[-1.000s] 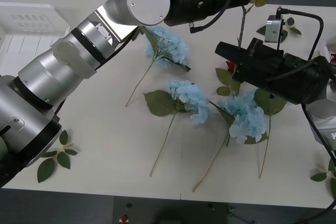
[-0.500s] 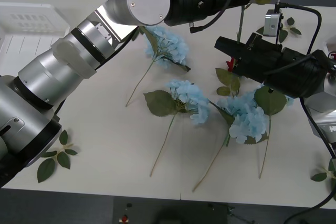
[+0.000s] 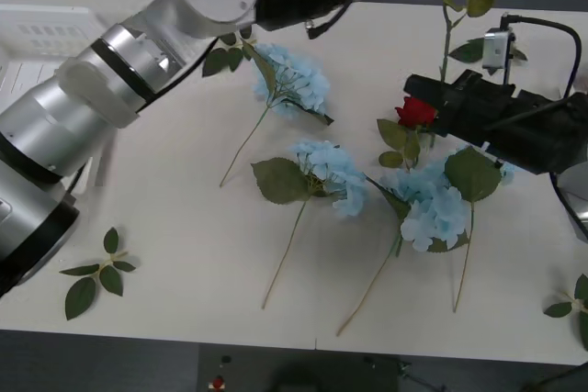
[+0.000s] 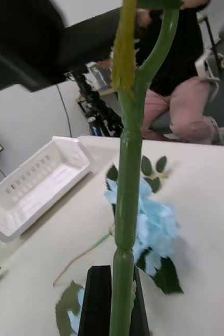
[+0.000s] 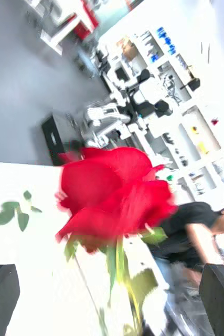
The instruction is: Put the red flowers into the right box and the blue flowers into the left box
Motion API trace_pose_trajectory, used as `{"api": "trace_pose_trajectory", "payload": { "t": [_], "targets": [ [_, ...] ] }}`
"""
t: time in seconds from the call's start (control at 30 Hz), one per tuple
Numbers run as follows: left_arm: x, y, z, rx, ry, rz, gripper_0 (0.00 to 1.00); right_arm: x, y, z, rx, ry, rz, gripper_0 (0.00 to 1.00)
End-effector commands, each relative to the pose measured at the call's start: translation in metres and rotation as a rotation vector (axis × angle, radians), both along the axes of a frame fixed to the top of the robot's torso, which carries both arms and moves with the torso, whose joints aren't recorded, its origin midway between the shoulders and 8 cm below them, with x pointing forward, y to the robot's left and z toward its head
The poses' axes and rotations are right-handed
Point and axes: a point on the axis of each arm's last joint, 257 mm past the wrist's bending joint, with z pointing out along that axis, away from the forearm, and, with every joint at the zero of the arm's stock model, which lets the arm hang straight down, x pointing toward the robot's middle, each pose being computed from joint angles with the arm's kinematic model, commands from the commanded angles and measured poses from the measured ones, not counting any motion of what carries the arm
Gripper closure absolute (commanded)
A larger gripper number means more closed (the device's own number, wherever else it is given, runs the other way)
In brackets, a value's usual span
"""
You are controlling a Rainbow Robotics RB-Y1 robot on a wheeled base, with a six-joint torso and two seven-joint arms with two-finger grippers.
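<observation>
A red flower stands upright, its green stem rising from my right gripper, which is shut on it. Its bloom sits between the black fingers of my left gripper, which is open at the top edge of the front view. Another red flower lies on the table by the right arm. Four blue flowers lie mid-table; one of them shows behind the stem. The left box sits far left. The right box is out of view.
My silver left arm crosses the table from near left to top centre. The black right arm lies over the right side. Loose leaf sprigs lie near the front left and at the right edge.
The right gripper has shifted right and lowered the stem a little. The left arm has swung up and left. The rose lying on the table is now uncovered.
</observation>
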Motion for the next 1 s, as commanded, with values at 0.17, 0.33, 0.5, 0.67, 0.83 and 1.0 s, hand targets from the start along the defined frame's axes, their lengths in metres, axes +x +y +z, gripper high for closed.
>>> {"api": "trace_pose_trajectory", "payload": {
  "t": [0.17, 0.33, 0.5, 0.67, 0.83, 1.0],
  "targets": [
    [0.009, 0.168, -0.104, 0.511, -0.046, 0.009, 0.0, 0.013, -0.178, -0.005, -0.259, 0.247, -0.222, 1.0],
    [0.024, 0.216, -0.175, 0.749, -0.108, 0.025, 0.0, -0.01, -0.295, -0.009, -0.337, 0.463, -0.399, 1.0],
    [0.041, 0.213, -0.227, 0.863, -0.152, 0.042, 0.0, -0.026, -0.396, -0.023, -0.509, 0.529, -0.619, 1.0],
    [0.063, 0.185, -0.247, 0.935, -0.221, 0.07, 0.0, -0.026, -0.458, -0.042, -0.746, 0.494, -0.777, 1.0],
    [0.077, 0.162, -0.256, 1.034, -0.291, 0.064, 0.0, -0.027, -0.489, -0.074, -0.831, 0.489, -0.891, 1.0],
    [0.073, 0.145, -0.275, 1.069, -0.306, 0.04, 1.0, -0.031, -0.508, -0.101, -0.858, 0.484, -0.965, 1.0]
  ]
}}
